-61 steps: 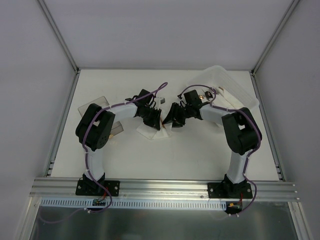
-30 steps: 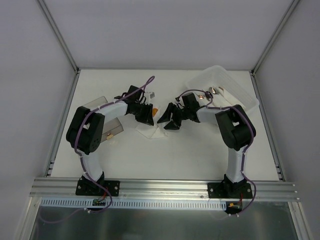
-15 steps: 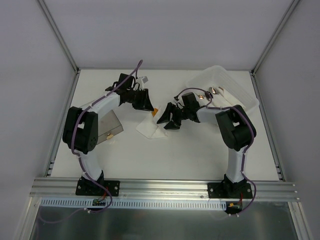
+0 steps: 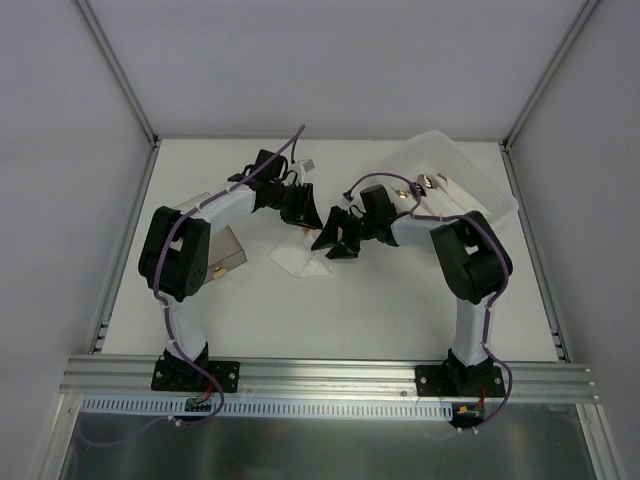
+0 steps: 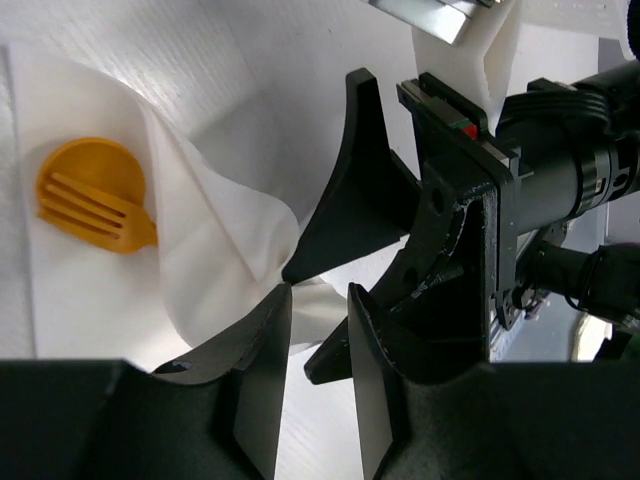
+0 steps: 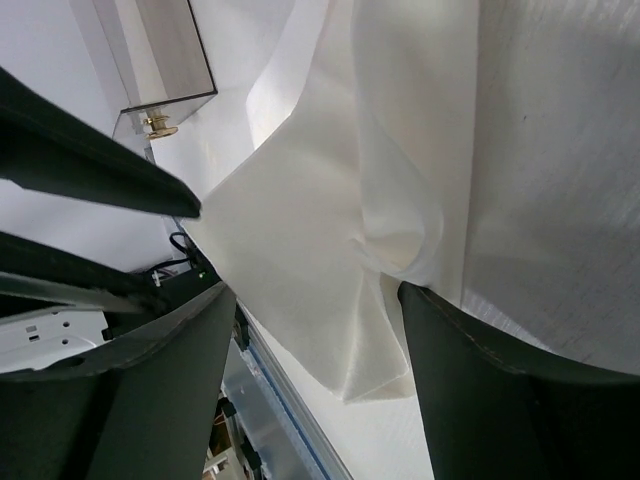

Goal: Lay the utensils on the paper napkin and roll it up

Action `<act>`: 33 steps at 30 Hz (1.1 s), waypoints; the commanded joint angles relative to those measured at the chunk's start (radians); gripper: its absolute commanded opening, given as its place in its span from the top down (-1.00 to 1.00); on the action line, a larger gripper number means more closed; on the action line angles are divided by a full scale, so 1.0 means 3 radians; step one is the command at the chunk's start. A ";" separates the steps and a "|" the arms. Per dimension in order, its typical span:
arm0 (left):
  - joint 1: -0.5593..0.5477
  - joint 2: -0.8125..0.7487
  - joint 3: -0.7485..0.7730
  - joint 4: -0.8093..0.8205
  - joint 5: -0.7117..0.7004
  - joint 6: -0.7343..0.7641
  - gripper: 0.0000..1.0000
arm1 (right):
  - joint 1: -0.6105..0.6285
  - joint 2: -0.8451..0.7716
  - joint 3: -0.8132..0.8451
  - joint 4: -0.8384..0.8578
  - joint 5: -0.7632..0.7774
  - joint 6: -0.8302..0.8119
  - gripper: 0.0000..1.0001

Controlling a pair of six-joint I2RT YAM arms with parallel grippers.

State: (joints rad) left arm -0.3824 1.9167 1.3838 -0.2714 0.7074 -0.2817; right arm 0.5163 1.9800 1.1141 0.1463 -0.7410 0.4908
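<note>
Left arm had swung back in compared with half a second earlier. It had pulled off toward the far side, and the left tool (image 5: 318,300) was up over the napkin's edge, while the right arm had hardly budged.

Going from the left, the smoky clear plastic box (image 4: 228,245) sat close by the left arm, out of the action. The left tool's fingers were only a narrow slit apart with a flap of paper showing in the gap. Couldn't tell if it actually had a grip on it.

Just left of it in the wrist view, the orange plastic fork (image 5: 95,205) lay flat on the thin white paper napkin (image 5: 215,255). Its head was showing and its handle ran under a rumpled fold toward the two tools. So the long axis pointed more or less at the tool tips, and I'd say the left arm was the nearer one. Two orange pieces were visible, the fork and a round spoon bowl under it.

The napkin lay on the white tabletop (image 4: 400,300) between both tools, puckered and half folded, not rolled. The right tool (image 6: 315,292) was spread wide over the paper, holding nothing, with one finger nearly at the left tool. Pretty tight in there, tip to tip.

Off right, the translucent white plastic tray (image 4: 470,185) stood well apart behind the right arm.
</note>
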 commanded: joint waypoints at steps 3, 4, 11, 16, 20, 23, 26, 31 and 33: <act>-0.0060 -0.0049 -0.0148 -0.0026 0.0173 0.0039 0.47 | 0.0038 -0.0157 0.0004 -0.0038 0.0108 -0.0219 -0.46; -0.0065 -0.0054 -0.0179 -0.0031 0.0203 0.0049 0.52 | 0.0043 -0.0168 0.0009 -0.0048 0.0113 -0.0240 -0.48; -0.0065 -0.0130 -0.0379 -0.0159 0.0188 0.0177 0.65 | 0.0043 -0.0188 0.0050 -0.0145 0.0123 -0.0347 -0.61; -0.0065 -0.0120 -0.0425 -0.0261 0.0076 0.0269 0.70 | 0.0058 -0.0234 0.0096 -0.0166 0.0087 -0.0419 -0.63; -0.0060 -0.0034 -0.0420 -0.0322 -0.0021 0.0279 0.75 | 0.0079 -0.0321 0.0137 -0.0176 0.0031 -0.0475 -0.64; -0.0060 0.0007 -0.0425 -0.0338 -0.0078 0.0295 0.79 | 0.0089 -0.0408 0.0167 -0.0176 0.0011 -0.0501 -0.62; -0.0060 0.0018 -0.0435 -0.0358 -0.0103 0.0315 0.84 | 0.0094 -0.0469 0.0198 -0.0206 -0.0010 -0.0521 -0.63; -0.0060 0.0023 -0.0476 -0.0394 -0.0185 0.0366 0.92 | 0.0099 -0.0500 0.0218 -0.0222 -0.0066 -0.0491 -0.59; -0.0060 0.0013 -0.0501 -0.0394 -0.0211 0.0382 0.93 | 0.0099 -0.0495 0.0218 -0.0217 -0.0092 -0.0475 -0.53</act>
State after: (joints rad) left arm -0.3988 1.9175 1.2518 -0.3588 0.6685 -0.1982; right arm 0.5396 1.8801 1.1465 0.0845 -0.7441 0.3618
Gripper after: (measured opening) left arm 0.039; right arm 0.774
